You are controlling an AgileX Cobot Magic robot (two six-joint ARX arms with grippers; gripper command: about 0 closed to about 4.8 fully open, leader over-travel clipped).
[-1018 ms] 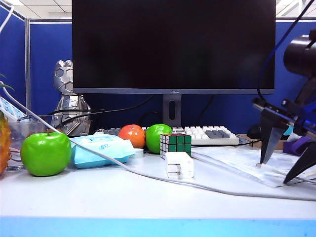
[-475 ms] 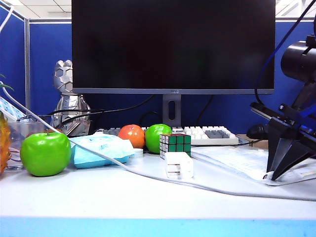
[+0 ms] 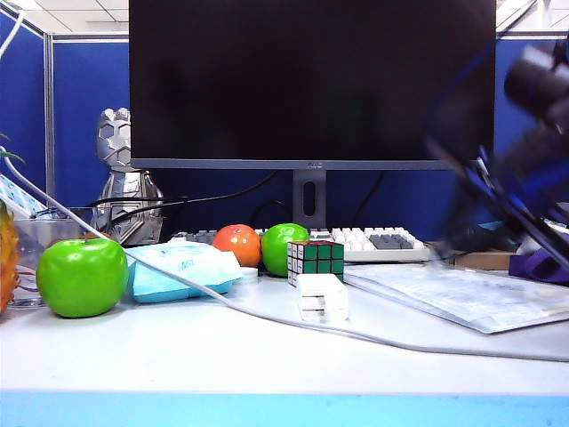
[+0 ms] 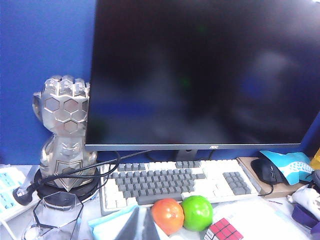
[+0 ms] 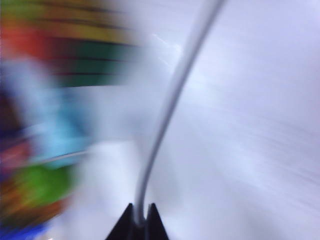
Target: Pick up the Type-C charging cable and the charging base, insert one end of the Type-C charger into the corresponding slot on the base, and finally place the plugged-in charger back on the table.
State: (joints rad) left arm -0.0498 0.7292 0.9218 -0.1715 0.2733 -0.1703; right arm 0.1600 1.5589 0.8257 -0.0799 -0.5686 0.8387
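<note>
1. The charging base (image 3: 323, 296) sits on the white surface (image 3: 178, 356) just in front of the Rubik's cube (image 3: 316, 261), unmoved since a second ago.
2. A thick white cord (image 3: 382, 339) still trails across the surface past the base.
3. Right of the cube, the right gripper (image 5: 138, 220) has lifted off the surface where its fingers stood spread a second ago; they are now pinched together on the Type-C charging cable (image 5: 170, 105), and the arm shows only as a blur in the exterior view.
4. The left gripper just shows at the bottom of its camera's view, fingers closed, facing the monitor (image 4: 205, 75) beyond the cube.
</note>
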